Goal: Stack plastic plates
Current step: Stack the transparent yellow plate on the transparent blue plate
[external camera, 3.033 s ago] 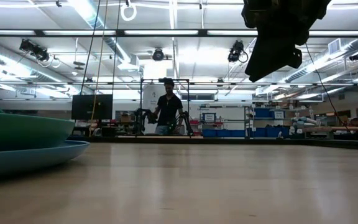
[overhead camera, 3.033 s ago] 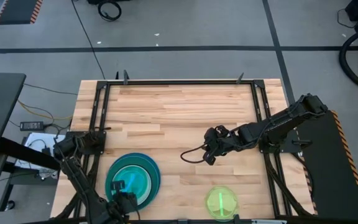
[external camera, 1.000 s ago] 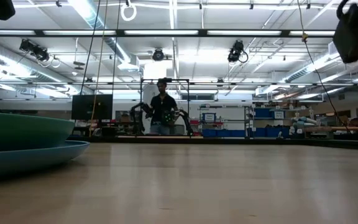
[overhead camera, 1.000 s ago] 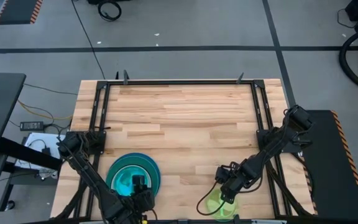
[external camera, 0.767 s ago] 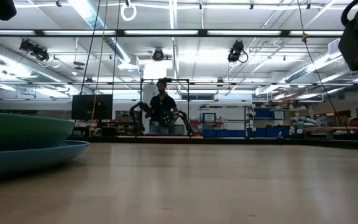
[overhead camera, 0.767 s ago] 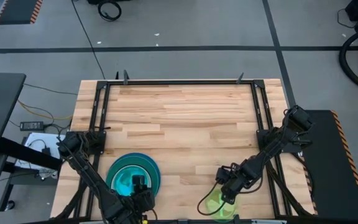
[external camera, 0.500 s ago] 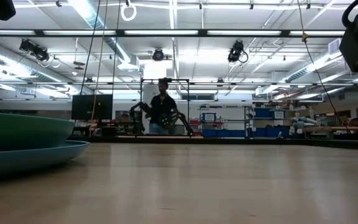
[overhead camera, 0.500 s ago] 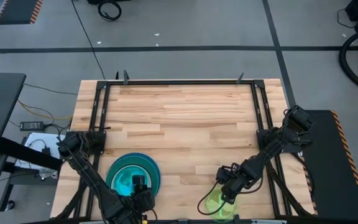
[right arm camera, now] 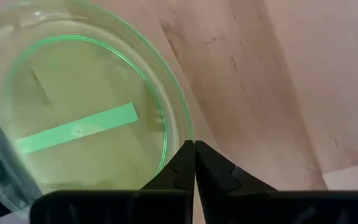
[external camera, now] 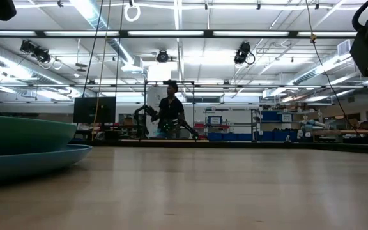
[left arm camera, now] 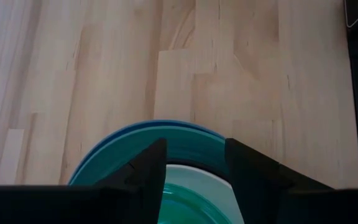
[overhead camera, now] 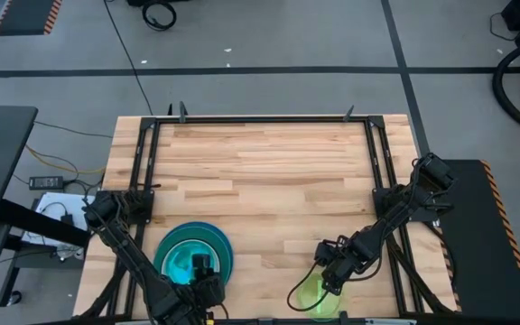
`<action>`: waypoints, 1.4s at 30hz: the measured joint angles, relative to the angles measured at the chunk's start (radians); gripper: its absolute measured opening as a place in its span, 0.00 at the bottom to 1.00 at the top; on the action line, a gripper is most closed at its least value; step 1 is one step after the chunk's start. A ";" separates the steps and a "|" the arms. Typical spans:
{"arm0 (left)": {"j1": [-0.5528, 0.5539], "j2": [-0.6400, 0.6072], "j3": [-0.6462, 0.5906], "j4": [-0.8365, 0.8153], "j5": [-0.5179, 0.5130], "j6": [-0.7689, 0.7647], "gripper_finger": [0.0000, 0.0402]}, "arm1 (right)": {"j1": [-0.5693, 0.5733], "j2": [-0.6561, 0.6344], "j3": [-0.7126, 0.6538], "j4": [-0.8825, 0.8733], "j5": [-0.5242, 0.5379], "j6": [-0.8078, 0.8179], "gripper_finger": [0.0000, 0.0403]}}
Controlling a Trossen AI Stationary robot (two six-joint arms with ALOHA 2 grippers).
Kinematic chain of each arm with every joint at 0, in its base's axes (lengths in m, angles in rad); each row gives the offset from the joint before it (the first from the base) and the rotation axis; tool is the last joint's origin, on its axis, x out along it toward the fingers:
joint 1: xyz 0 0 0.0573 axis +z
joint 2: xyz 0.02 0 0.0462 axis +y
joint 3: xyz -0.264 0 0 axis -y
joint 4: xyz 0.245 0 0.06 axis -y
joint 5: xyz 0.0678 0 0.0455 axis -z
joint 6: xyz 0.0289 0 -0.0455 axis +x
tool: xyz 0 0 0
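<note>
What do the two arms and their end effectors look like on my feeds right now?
Both arms are dark, jointed and slim. The right arm trails a thin black cable that loops onto the table near its end effector. The left end effector is a blocky black unit. In the wrist views each has two matte black, wedge-shaped fingers, with no markings visible.

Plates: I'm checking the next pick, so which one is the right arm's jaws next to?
The lime-green plate, alone near the table's front-right; its rim sits beside the closed jaws.
</note>
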 joint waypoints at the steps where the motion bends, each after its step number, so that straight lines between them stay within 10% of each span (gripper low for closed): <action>1: 0.000 0.000 0.000 0.000 0.000 0.000 0.42 | 0.000 0.000 0.000 -0.004 0.000 0.000 0.06; 19: 0.000 0.000 0.000 0.000 0.000 0.000 0.42 | -0.011 0.000 -0.001 -0.074 -0.079 0.050 0.26; 42: 0.001 0.000 0.000 0.012 0.000 0.046 0.42 | -0.023 -0.005 -0.042 0.001 -0.099 0.094 0.02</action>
